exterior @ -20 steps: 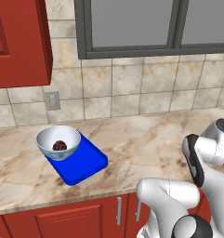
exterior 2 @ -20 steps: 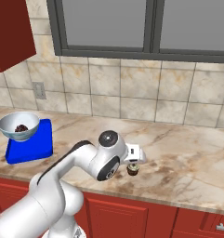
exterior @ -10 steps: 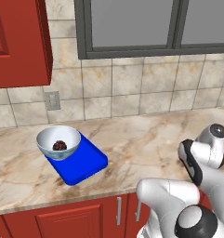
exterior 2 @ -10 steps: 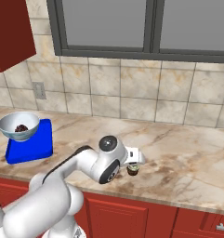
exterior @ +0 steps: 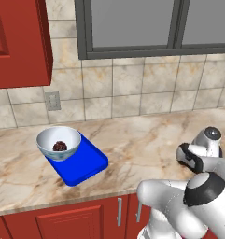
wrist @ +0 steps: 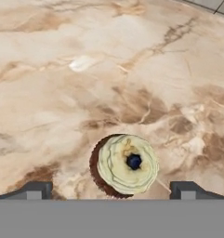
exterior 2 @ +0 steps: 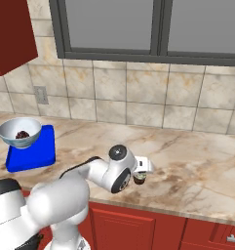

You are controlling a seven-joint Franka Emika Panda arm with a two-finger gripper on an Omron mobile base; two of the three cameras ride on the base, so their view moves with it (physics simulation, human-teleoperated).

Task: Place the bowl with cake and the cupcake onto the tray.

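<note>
On the beige marbled stone counter (exterior 2: 187, 161), near its front edge, a tiny cupcake with a swirled pale yellow top and a dark brown wrapper (wrist: 124, 165) was seen standing upright, a small dark blue dot being carried at the centre of its frosting. The two-finger gripper (wrist: 111, 189) of the white arm was held low over it, and in the hand view the two dark finger tips (wrist: 35, 189) were found wide apart, one on each side of the cupcake (exterior 2: 139, 178), with counter visible between each tip and the wrapper; the jaws were thus spread open and nothing was gripped. In the right base view the gripper (exterior 2: 141, 175) was seen at the end of the bent arm, directly above the cupcake. Well apart from it, towards the wall outlet (exterior: 52, 100), a flat bright blue rectangular tray with rounded corners (exterior: 88, 163) was laid on the counter. A round white bowl with a pale blue-grey outside (exterior: 59, 142) was set on the far end of the tray (exterior 2: 41, 154), its rim reaching slightly beyond the tray's edge, and a small dark maroon lumpy piece of cake (exterior: 60, 146) was contained in it. The bowl (exterior 2: 19, 132) and cake (exterior 2: 22, 134) were likewise seen on the tray in the right base view. Behind the counter, a tiled backsplash (exterior 2: 138, 97) was seen beneath a dark-framed window (exterior 2: 158, 29), and a red cabinet (exterior: 18, 42) was mounted at the left.
</note>
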